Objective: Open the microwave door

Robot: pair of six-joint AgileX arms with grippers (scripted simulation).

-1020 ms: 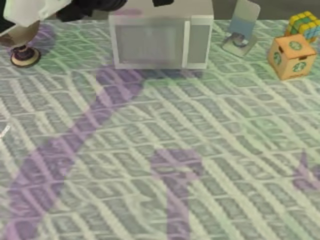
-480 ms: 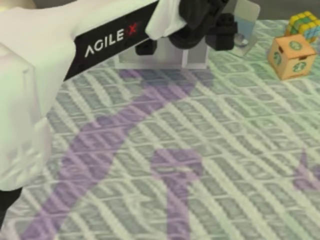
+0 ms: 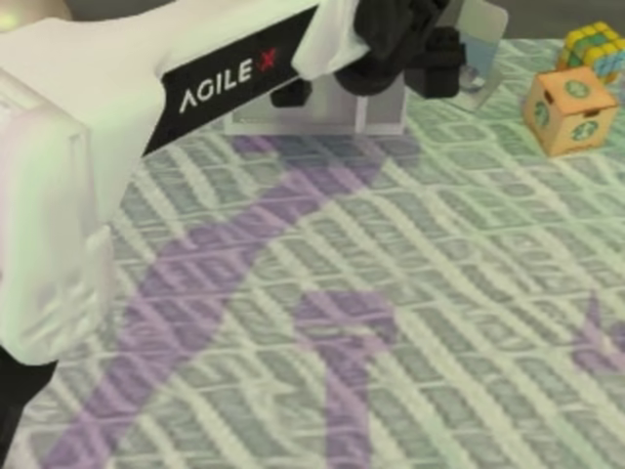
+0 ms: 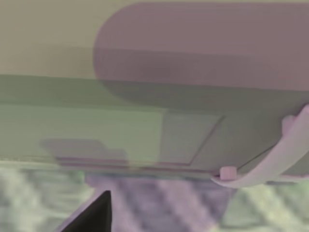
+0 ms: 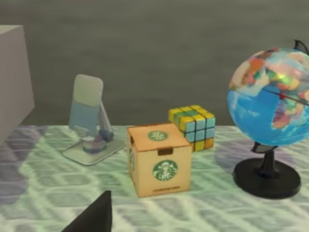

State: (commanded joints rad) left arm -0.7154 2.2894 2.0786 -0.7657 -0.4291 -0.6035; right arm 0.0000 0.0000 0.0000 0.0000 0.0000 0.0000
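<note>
**A:** From above, where does the microwave [image 3: 376, 109] sit?

**B:** At the far edge of the table [image 3: 410, 293], in the middle, front facing the near side, long axis running left to right. Only its lower front strip shows; the left arm [image 3: 146, 107] lies across it, stretched from the near left up to the far middle. The left gripper [image 3: 410, 49] sits over the microwave's right part; I cannot tell how its fingers stand.

**A:** What else is there?

**B:** One phone stand [image 3: 479, 49], one orange box [image 3: 568, 109], one colour cube [image 3: 594, 47], all on the far right.

**A:** The left wrist view?

**B:** The microwave door [image 4: 145, 125] fills it, close up, with its curved handle [image 4: 285, 159] at one side.

**A:** The right wrist view?

**B:** One globe [image 5: 273, 101], plus the box, cube, stand and a microwave corner. The right gripper's state is not visible.
</note>
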